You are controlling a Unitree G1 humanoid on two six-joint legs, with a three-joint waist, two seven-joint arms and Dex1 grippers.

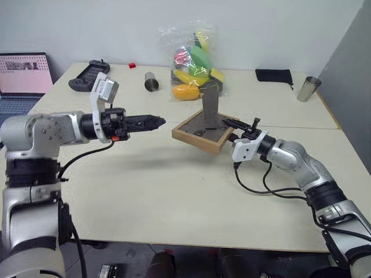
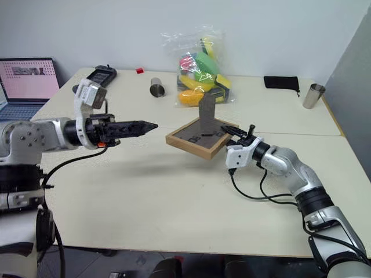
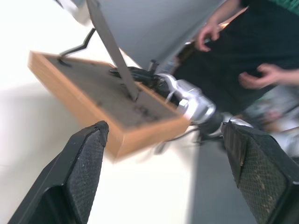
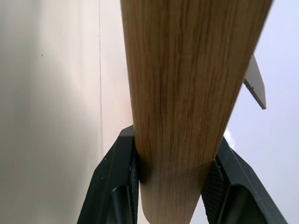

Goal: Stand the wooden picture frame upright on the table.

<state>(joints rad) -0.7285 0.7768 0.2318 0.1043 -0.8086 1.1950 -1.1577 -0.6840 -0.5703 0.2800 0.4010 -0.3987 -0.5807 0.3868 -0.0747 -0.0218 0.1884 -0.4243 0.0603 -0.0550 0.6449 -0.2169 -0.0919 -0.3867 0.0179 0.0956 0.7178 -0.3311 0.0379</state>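
Note:
The wooden picture frame (image 1: 203,133) hangs tilted a little above the table (image 1: 174,197), dark back panel up, with its fold-out stand (image 1: 210,110) sticking upward. My right gripper (image 1: 235,124) is shut on the frame's right edge; the right wrist view shows the light-wood edge (image 4: 187,70) clamped between both fingers (image 4: 117,186). My left gripper (image 1: 153,121) points level at the frame from the left, a short gap away. It is open, with its fingers (image 3: 84,163) spread wide apart and the frame (image 3: 93,98) ahead of them.
At the back stand a clear bag of colourful toys (image 1: 194,63), a metal cup (image 1: 152,82), a black controller (image 1: 87,75), a black pouch (image 1: 273,75) and a second cup (image 1: 309,88). A laptop (image 1: 23,75) sits far left. A person (image 3: 252,56) stands beyond my right arm.

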